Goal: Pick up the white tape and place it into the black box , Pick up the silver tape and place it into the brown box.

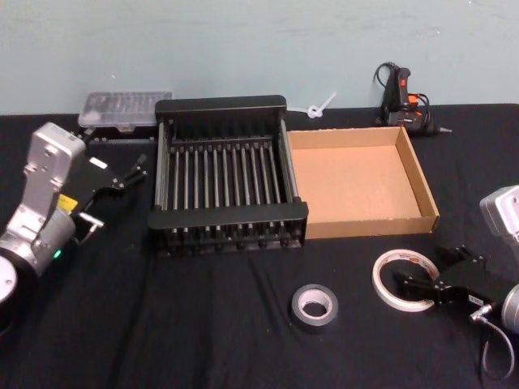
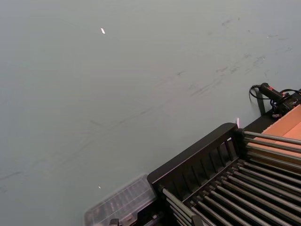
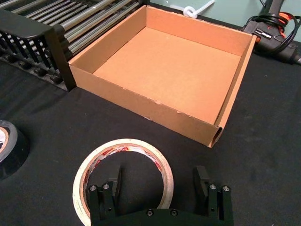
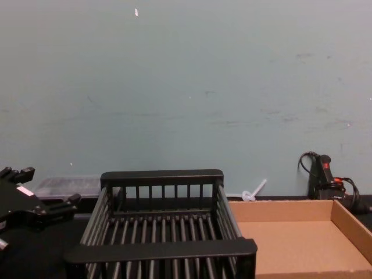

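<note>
A black cloth table [image 1: 243,340] met a pale teal wall [image 1: 243,49]. White tape [image 1: 403,280] lay flat lower right, right gripper [image 3: 160,186] spread astride its rim; left gripper [image 1: 134,172] hung spread at left.

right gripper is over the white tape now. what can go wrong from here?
1. The right gripper is open, one finger inside the white tape ring and one outside, so it would grip the wall only; the roll might tilt or slip when lifted.
2. The black box lies left of the brown box, whose wall might catch a low carry.
3. The silver tape lies close by and might be nudged.
</note>
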Motion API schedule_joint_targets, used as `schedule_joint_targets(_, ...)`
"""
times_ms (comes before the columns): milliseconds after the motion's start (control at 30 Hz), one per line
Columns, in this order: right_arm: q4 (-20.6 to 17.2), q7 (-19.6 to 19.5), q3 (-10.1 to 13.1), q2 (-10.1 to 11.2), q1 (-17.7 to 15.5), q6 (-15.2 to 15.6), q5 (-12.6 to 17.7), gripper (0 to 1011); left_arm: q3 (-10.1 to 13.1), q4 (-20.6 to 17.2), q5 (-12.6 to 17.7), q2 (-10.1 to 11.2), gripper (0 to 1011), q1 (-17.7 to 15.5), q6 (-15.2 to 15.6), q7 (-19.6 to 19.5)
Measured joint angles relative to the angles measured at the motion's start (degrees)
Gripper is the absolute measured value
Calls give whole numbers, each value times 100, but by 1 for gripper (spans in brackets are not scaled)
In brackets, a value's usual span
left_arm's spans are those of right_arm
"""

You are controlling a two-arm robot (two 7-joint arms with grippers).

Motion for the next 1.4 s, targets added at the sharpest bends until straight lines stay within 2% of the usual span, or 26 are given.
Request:
schedule_joint_targets(500,15,86,62,-79,-22,38,-77,1002,0,0,0,0,1002,0,0,0)
schedule_joint_targets(1233,-2,84,73,-82,-32,32,-93,1002,0,0,0,0,1001,0,0,0)
schedule_joint_targets(1333,-2,83,71,-80,-32,30,-91,978,0,0,0,0,1001,0,0,0)
schedule_joint_targets(1400,-2,82,71,-80,-32,30,-90,927,0,0,0,0,1001,0,0,0)
